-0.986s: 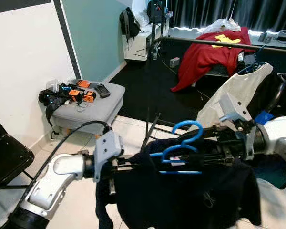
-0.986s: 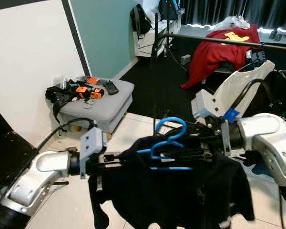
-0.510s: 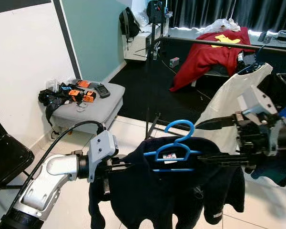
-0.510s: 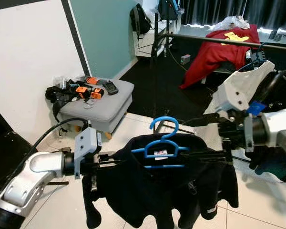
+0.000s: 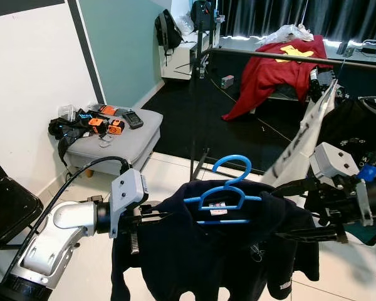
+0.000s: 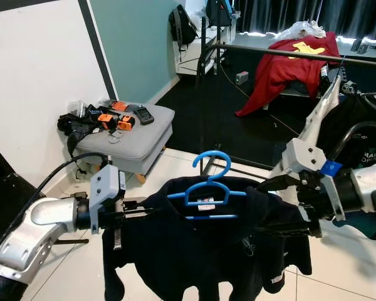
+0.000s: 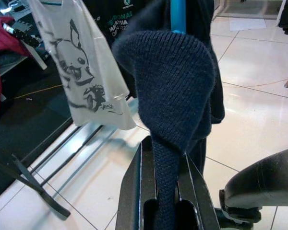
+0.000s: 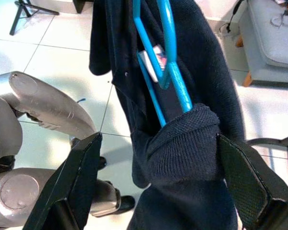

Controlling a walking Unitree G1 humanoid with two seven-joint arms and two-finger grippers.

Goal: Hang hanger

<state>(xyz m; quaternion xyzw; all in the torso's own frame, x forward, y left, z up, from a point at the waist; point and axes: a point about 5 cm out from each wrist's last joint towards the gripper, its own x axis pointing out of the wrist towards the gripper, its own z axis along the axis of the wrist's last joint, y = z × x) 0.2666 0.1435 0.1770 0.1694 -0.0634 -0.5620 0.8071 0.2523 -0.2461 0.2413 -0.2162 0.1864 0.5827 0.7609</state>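
A Unitree G1 humanoid holds a dark navy sweater (image 5: 225,251) on a blue hanger (image 5: 222,194) out in front of itself over the white tiled floor (image 5: 169,169), the garment spread between its two arms. The left end effector (image 5: 151,219) is clamped on the sweater's left shoulder; in the left wrist view its two black fingers (image 7: 141,191) pinch a fold of the knit. The right end effector (image 5: 301,210) stands with its fingers spread wide on either side of the sweater's right shoulder; in the right wrist view the pads (image 8: 81,172) sit apart from the fabric, gripping nothing.

The dressing of the hanger looks complete: the blue frame sits inside the collar and the hook rises free above the neckline. The hanging itself is not yet done. The black clothes rail (image 5: 288,58) runs across the far right of the room, well beyond the hook and higher than it, and already carries a white printed shirt (image 5: 304,141). What remains, judging by this layout, is to carry the hanger to the rail, lift the hook over the bar and let go. A grey ottoman (image 5: 116,144) strewn with small gear stands at far left.
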